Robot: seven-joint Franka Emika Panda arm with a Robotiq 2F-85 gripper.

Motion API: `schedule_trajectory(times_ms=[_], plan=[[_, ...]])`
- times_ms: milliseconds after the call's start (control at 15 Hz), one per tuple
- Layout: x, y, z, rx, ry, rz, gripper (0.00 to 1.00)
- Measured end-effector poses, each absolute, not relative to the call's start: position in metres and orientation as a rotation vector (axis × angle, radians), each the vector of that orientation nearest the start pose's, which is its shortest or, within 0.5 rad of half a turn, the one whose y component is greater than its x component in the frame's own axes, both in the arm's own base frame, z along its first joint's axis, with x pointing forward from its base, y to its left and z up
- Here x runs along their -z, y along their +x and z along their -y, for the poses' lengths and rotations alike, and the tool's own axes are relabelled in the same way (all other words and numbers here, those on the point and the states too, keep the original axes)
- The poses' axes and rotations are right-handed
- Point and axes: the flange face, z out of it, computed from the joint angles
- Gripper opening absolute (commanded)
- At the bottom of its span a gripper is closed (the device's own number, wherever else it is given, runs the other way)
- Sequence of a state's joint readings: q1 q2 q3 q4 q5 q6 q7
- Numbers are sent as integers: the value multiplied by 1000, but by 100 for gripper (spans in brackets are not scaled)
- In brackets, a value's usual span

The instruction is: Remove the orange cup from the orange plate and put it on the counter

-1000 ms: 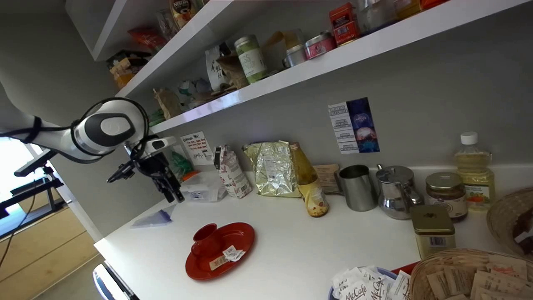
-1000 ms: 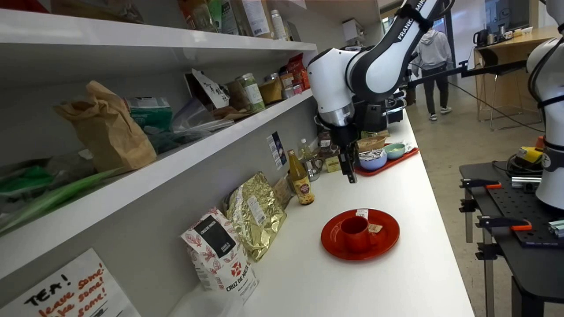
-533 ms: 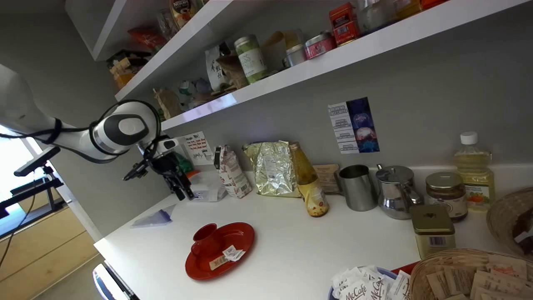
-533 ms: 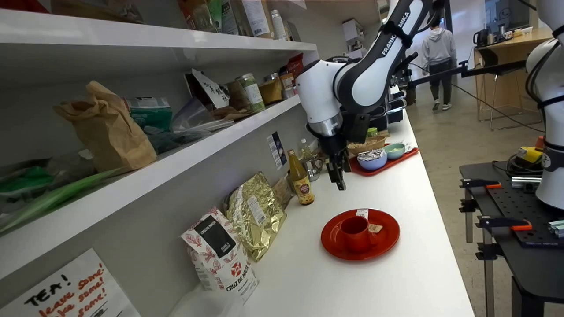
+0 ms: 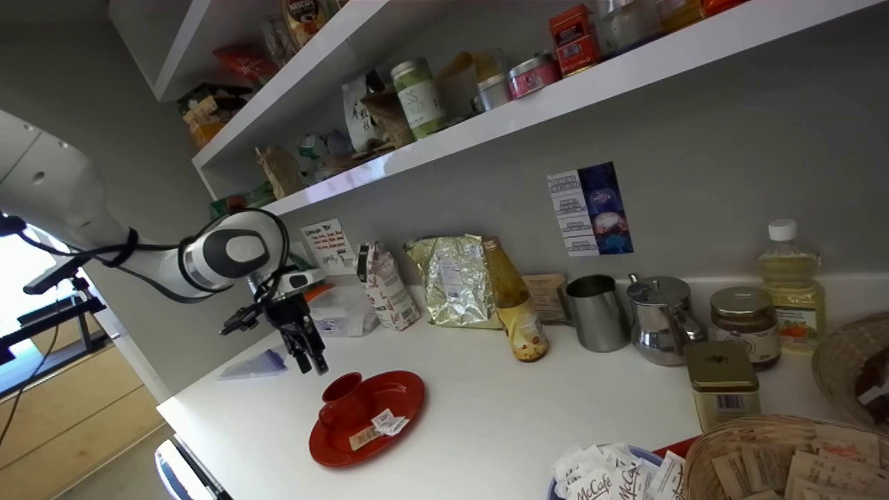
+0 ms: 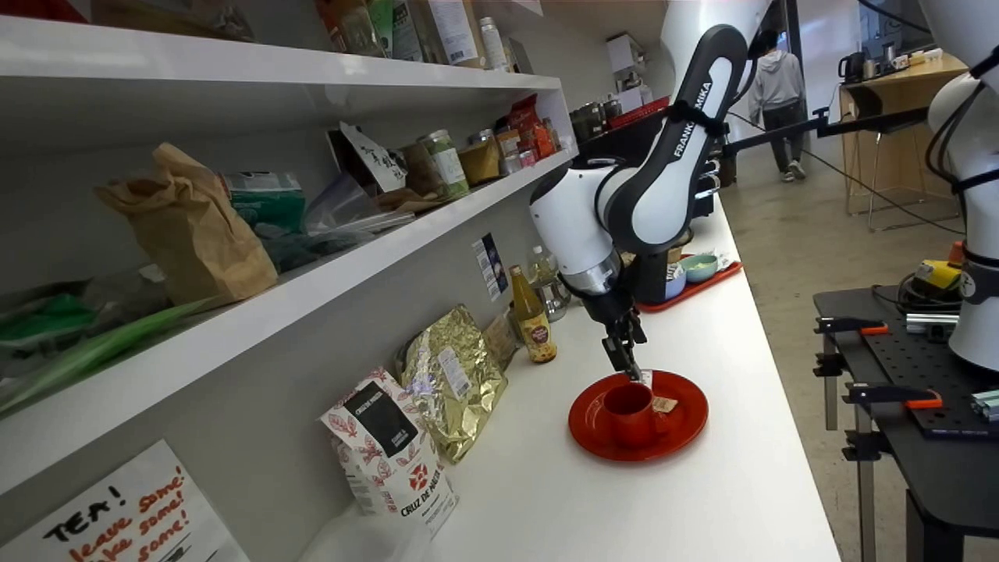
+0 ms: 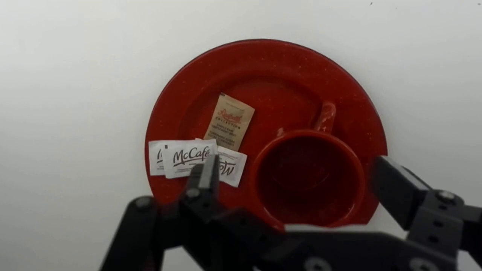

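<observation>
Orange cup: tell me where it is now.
In the wrist view, the orange cup stands lower right on the orange plate, right of the McCafé packets.

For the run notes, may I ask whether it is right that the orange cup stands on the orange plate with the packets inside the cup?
Not quite: the packets are not inside the orange cup; the wrist view shows them lying beside it on the orange plate. The orange cup does stand on the plate.
</observation>
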State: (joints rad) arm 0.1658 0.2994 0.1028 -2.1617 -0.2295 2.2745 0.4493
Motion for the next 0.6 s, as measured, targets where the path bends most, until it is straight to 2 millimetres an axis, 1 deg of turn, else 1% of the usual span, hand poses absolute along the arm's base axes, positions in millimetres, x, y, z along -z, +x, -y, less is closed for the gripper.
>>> schedule_trajectory(times_ms=[400, 600], plan=[[-236, 535, -111, -230, -3332, -118, 100], [-235, 543, -107, -221, -3328, -139, 100]])
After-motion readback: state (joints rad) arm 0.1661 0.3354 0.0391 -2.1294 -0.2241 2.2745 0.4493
